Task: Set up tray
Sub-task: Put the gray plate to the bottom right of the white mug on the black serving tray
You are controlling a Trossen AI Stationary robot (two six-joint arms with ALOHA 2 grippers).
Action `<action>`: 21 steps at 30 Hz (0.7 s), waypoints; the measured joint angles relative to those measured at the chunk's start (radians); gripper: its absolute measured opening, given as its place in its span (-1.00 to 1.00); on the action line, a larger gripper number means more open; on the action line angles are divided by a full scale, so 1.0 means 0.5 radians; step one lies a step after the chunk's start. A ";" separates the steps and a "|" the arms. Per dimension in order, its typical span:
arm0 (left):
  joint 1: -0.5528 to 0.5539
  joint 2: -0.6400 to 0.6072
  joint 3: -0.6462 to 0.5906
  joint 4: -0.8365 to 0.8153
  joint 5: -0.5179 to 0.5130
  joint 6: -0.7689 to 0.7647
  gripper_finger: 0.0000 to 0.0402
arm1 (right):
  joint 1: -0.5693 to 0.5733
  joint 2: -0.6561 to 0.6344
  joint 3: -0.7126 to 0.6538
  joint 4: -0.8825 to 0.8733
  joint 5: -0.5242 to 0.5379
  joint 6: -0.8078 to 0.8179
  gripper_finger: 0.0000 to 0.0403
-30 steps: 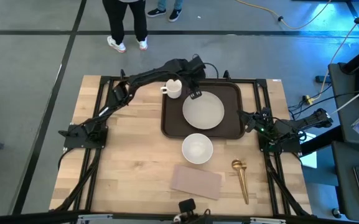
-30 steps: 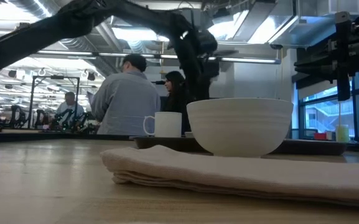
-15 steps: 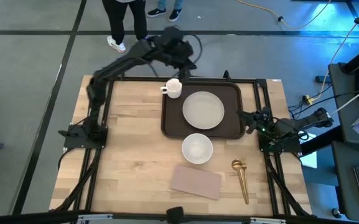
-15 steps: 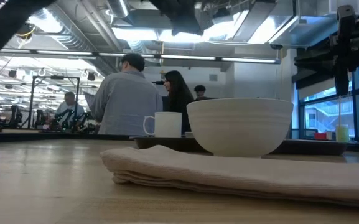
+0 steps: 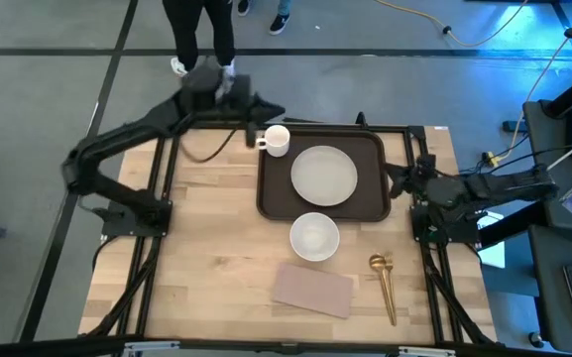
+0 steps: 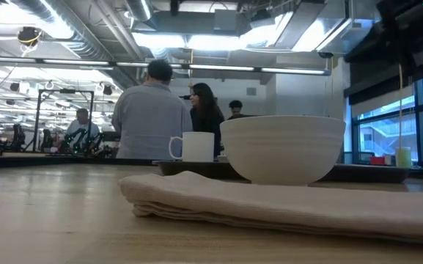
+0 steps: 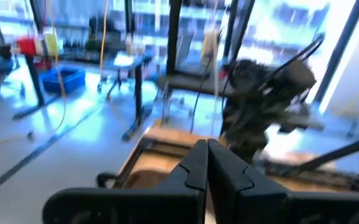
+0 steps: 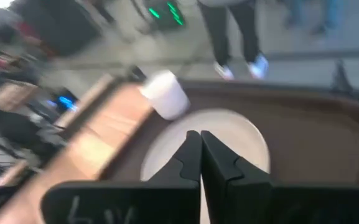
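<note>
Both grippers are empty, fingers pressed together: the left gripper point(image 7: 207, 165) by the table's far edge, the right gripper point(image 8: 199, 155) just beside the tray point(image 5: 271, 198). The tray sits mid-table holding a white plate point(image 5: 323, 176). It looks stiff and wide; grab its raised rim. The low view mostly hides it behind a bowl point(image 6: 282, 149).

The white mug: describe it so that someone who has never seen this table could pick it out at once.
Find the dark brown tray at the far middle of the wooden table. The white mug stands at the tray's far left corner, beside the white plate. It is the only white piece with a handle, smaller than the plate and the white bowl.
</note>
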 joint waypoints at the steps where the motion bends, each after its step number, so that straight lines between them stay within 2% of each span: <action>1: -0.013 -0.080 -0.155 0.144 -0.001 -0.057 -0.98 | -0.071 0.087 0.058 -0.075 -0.086 0.081 -0.99; 4: -0.055 -0.280 -0.554 0.493 -0.025 -0.184 -0.98 | -0.306 0.358 0.190 -0.218 -0.437 0.157 -0.99; 7: -0.099 -0.450 -0.872 0.764 -0.145 -0.321 -0.98 | -0.549 0.617 0.254 -0.252 -0.755 0.110 -0.99; 11: -0.131 -0.617 -1.162 0.906 -0.332 -0.485 -0.99 | -0.864 0.901 0.271 -0.253 -1.091 0.081 -0.99; 16: -0.158 -0.745 -1.322 0.918 -0.473 -0.566 -0.97 | -1.142 1.159 0.271 -0.173 -1.179 -0.123 -0.99; 21: -0.163 -0.763 -1.354 0.916 -0.495 -0.536 -0.99 | -1.347 1.383 0.271 -0.062 -1.224 -0.328 -0.99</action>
